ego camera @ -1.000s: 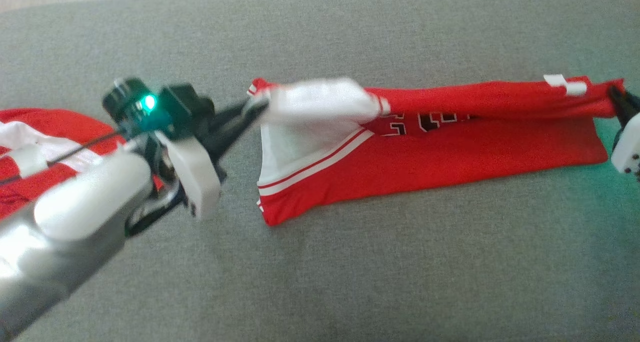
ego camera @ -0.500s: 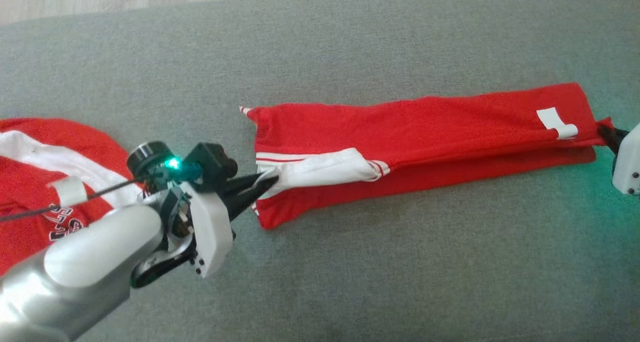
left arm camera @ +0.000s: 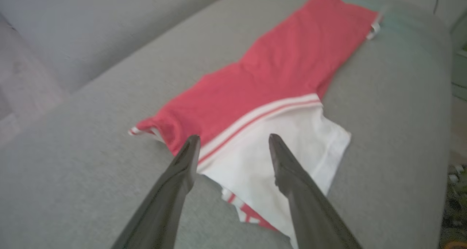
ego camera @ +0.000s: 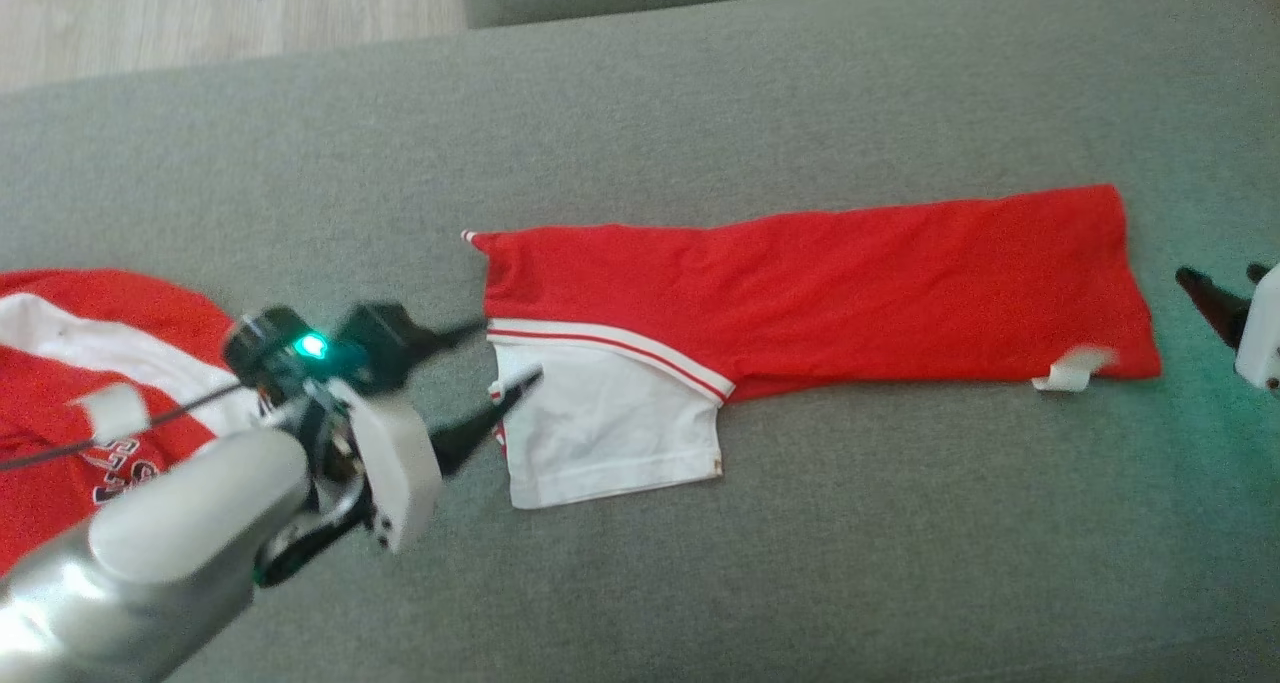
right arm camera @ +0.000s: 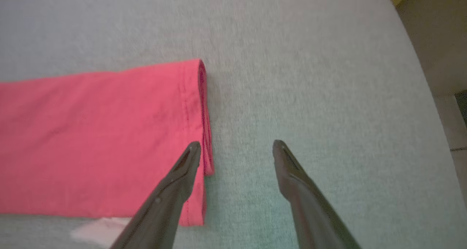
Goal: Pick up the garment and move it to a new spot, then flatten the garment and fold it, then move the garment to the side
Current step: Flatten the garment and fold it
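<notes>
Left gripper and right gripper both spread, nothing pinched; garment laid as long strip. Folding judged in hand; ends to be gripped for crosswise fold

The red jersey lies flat on the grey sofa cushion, folded into a long band running left to right across its middle. At the left end a white sleeve with red-striped trim spreads toward the near edge. A small white tag juts from the right end's near corner.
</notes>
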Controlling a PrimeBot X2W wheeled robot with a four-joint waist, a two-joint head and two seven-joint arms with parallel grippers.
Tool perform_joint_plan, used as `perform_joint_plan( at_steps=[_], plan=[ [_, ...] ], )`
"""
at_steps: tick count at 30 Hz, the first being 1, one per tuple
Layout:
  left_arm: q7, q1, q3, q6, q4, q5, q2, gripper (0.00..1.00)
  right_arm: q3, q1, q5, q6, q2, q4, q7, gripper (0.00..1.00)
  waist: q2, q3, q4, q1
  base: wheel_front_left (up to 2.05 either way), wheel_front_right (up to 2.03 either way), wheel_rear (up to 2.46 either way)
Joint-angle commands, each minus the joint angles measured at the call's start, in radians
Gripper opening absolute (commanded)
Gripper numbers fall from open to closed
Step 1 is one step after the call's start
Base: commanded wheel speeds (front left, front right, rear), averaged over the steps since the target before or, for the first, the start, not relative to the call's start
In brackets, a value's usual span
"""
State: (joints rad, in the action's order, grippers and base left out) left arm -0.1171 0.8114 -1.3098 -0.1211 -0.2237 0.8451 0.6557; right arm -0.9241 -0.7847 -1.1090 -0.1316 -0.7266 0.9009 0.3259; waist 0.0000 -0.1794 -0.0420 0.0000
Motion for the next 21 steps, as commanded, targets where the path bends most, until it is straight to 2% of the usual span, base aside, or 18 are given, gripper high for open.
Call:
perform_joint_plan(
  at_steps=[1,4,9,13,17,21],
  plan=[
    [0.039,0.031,0.083,0.023,0.005,0.014,0.022,1.00,0.016,0.008,-0.012,0.001,-0.032,-0.019,-0.031,1.00,0.0000,0.018,-0.009,0.0000,0.00,0.00,0.00],
    [0.135,0.019,0.153,0.083,-0.009,0.044,0.015,1.00,0.054,-0.009,-0.028,0.001,-0.030,-0.051,-0.121,1.00,0.0000,0.040,-0.017,0.0000,0.00,0.00,0.00],
    [0.338,-0.035,0.307,0.209,-0.015,0.112,-0.021,1.00,0.122,-0.004,-0.032,0.001,-0.002,-0.120,-0.348,1.00,0.0000,0.072,-0.022,0.0000,0.00,0.00,0.00],
    [0.377,-0.129,0.473,0.279,0.018,0.143,-0.079,1.00,0.175,0.040,-0.015,0.001,0.035,-0.169,-0.532,1.00,0.0000,0.092,-0.020,0.0000,0.00,0.00,0.00],
    [0.378,-0.292,0.678,0.291,0.083,0.048,-0.169,1.00,0.254,0.099,0.063,0.001,0.079,-0.212,-0.585,1.00,0.0000,0.102,-0.019,0.0000,0.00,0.00,0.00],
    [0.379,-0.456,0.828,0.241,0.121,-0.075,-0.272,1.00,0.457,0.197,0.257,0.001,0.160,-0.309,-0.587,1.00,0.0000,0.108,-0.019,0.0000,0.00,0.00,0.00]
  ],
)
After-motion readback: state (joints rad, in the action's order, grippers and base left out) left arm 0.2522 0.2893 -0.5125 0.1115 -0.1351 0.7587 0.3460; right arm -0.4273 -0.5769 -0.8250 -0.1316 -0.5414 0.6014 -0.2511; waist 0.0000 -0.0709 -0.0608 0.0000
